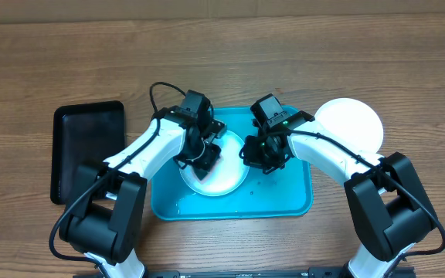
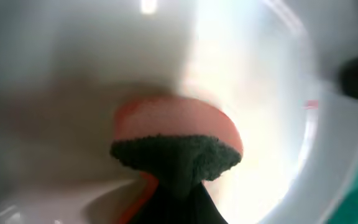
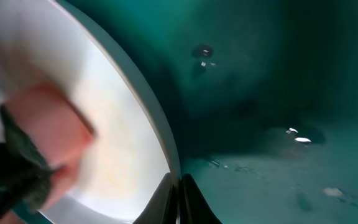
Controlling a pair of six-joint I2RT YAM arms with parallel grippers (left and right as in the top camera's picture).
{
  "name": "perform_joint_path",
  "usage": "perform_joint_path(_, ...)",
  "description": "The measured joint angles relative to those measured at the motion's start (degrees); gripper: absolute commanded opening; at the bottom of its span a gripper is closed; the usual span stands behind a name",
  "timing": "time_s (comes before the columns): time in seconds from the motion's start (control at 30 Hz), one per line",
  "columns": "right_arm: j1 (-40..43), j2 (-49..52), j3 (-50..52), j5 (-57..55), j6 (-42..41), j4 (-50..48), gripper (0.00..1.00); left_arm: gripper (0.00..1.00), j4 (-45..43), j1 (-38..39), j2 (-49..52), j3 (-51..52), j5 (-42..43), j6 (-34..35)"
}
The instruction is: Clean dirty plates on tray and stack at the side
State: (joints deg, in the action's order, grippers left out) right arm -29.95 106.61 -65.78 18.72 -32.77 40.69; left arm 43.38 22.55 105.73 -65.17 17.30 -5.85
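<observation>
Left hand: clenched on a sponge, which has a dark green scouring face and an orange-pink body. The sponge sticks out past the fingertips and its end lies against the plate surface.
Right hand: its two fingers are drawn close together with the near rim of the plate running in between them, so it is grasping that rim.
White plate: directly under the left hand and at the fingertips of the right hand, lying in the blue tray. The left wrist view shows a small red mark near its edge. The rest of the surface looks pale and glossy, but that view is blurred.
Blue tray: beneath both hands. Its floor, ahead of the right hand's fingers, carries a few bright wet specks.
Second white plate: on the counter outside the tray, off to the outer side of the right hand and apart from it.
Black tray: on the counter beyond the outer side of the left hand, just beside the blue tray's left rim.
</observation>
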Motion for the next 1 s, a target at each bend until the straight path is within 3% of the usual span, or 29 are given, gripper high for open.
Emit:
perform_joint_path(0.17, -1.7, 0.0, 0.0, 0.0, -0.2, -1.4, 0.04, 0.04, -8.1, 0.4, 0.0, 0.2, -1.2, 4.9)
perform_joint_path(0.3, -2.4, 0.0, 0.0, 0.2, -0.3, -1.7, 0.04, 0.04, -11.5, 0.7, 0.0, 0.2, -11.6, 14.5)
perform_joint_path(0.43, -2.5, 0.1, 0.0, 0.8, -0.5, -2.2, 0.04, 0.04, -7.9, 1.0, 0.0, 0.2, -24.9, 24.4)
perform_joint_path(0.57, -3.0, 0.1, 0.0, 1.6, -0.4, -2.3, 0.04, 0.04, -1.3, 1.1, 0.0, 0.1, -30.8, 28.5)
perform_joint_path(0.67, -3.3, 0.1, 0.0, 1.9, -0.2, -2.2, 0.04, 0.04, 2.2, 1.1, 0.0, 0.0, -29.1, 26.2)
perform_joint_path(0.73, -3.3, 0.1, 0.0, 1.7, -0.2, -1.9, 0.04, 0.04, 3.8, 0.9, 0.0, -0.2, -24.0, 20.2)
perform_joint_path(0.87, -3.1, 0.1, 0.0, 1.1, 0.0, -1.7, 0.04, 0.04, 6.5, -0.3, -0.3, -0.3, -6.9, 5.4)
perform_joint_path(1.0, -3.1, 0.1, 0.0, 0.9, 0.1, -2.0, 0.04, 0.04, 2.8, 0.2, -0.2, 0.2, 4.6, -1.7)
